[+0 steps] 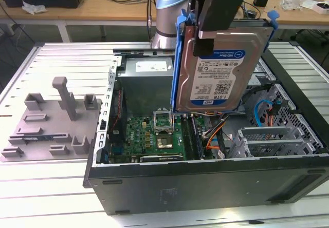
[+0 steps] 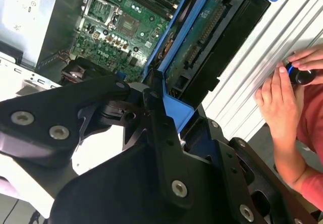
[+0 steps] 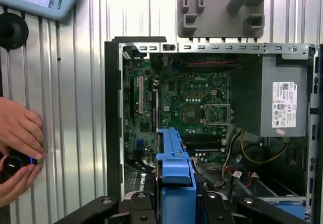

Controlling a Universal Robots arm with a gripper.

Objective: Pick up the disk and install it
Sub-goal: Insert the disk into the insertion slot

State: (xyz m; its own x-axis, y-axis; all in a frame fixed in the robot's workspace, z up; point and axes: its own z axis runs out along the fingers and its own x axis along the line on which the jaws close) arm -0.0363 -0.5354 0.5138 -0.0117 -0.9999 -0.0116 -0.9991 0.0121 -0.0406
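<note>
Carry step, by the look of it: picked up, not yet installed. Open computer case (image 1: 205, 187) flat on the ribbed table (image 1: 61, 58), side off, walls standing all round. Inside: grey power supply box (image 1: 146, 81) at the far side, green motherboard (image 1: 159, 133) in the middle, grey drive cage (image 1: 270, 140) toward the exterior view's right, loose cables (image 1: 213, 133) beside it. Above all that, clear of the case, the disk (image 1: 221, 69), upright in its blue bracket (image 1: 180, 58), label toward the exterior camera. Clamped at its upper edge by the gripper (image 1: 218, 25), jaws part open around it. Plenty of air overhead; tight below between cage, cables and case wall. Calls, probably, for squaring to the cage and keeping off the cables. Just outside the case, a person's hand (image 2: 277, 98) on a small black device (image 2: 303, 75).
</note>
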